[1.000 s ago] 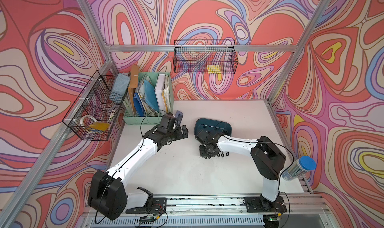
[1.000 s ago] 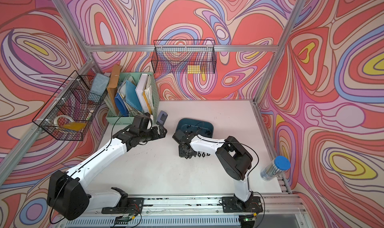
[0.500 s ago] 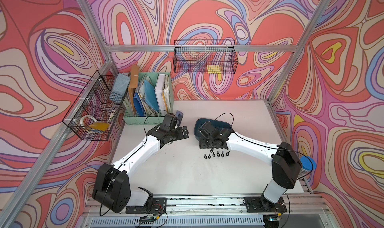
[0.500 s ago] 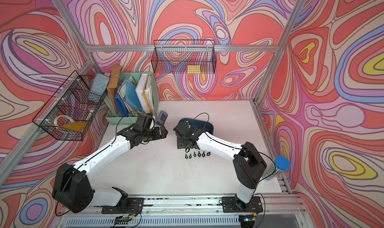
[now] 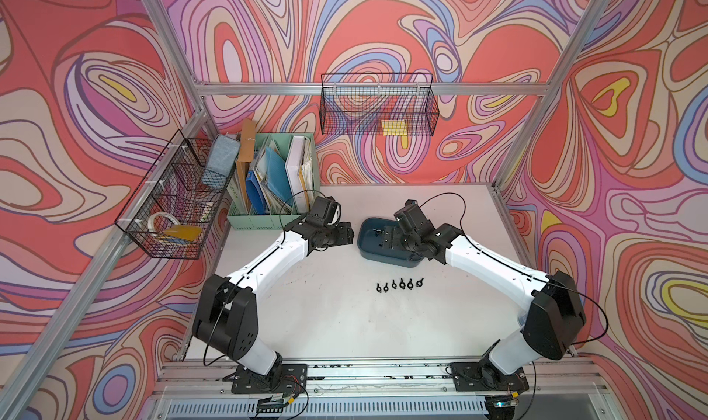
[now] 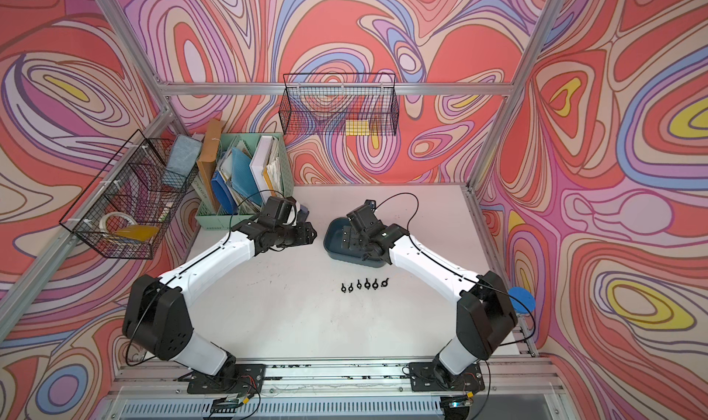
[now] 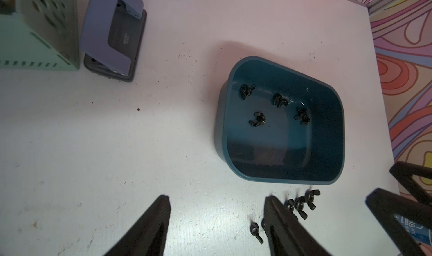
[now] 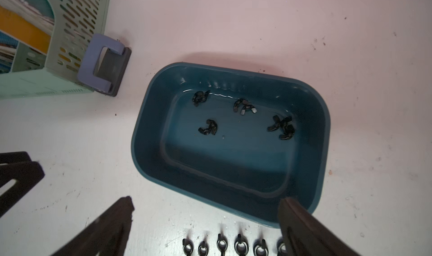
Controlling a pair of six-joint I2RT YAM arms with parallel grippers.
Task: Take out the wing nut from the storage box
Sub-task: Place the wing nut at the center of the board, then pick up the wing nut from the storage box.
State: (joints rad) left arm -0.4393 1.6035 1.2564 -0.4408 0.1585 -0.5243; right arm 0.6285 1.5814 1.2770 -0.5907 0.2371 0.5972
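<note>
The dark teal storage box (image 5: 383,263) (image 6: 344,259) sits mid-table. Several black wing nuts lie on its floor, among them one alone (image 8: 208,128) (image 7: 257,119) and a pair tangled together (image 8: 282,126). More wing nuts stand in a row (image 5: 398,284) (image 8: 240,244) on the table in front of the box. My right gripper (image 8: 207,200) (image 5: 387,236) hovers over the box's near rim, open and empty. My left gripper (image 7: 217,198) (image 5: 343,234) hangs just left of the box, open, with only bare table between its fingers.
A purple hole punch (image 7: 112,35) (image 8: 102,65) lies beside the mint-green file organiser (image 5: 274,192) at the back left. Black wire baskets hang on the left wall (image 5: 176,199) and the back wall (image 5: 379,104). A blue-capped bottle (image 6: 521,301) stands at the table's right edge.
My right gripper left a wing nut at the row on the table, opened, and moved back up over the box. The left gripper edged toward the box and its jaws narrowed somewhat.
</note>
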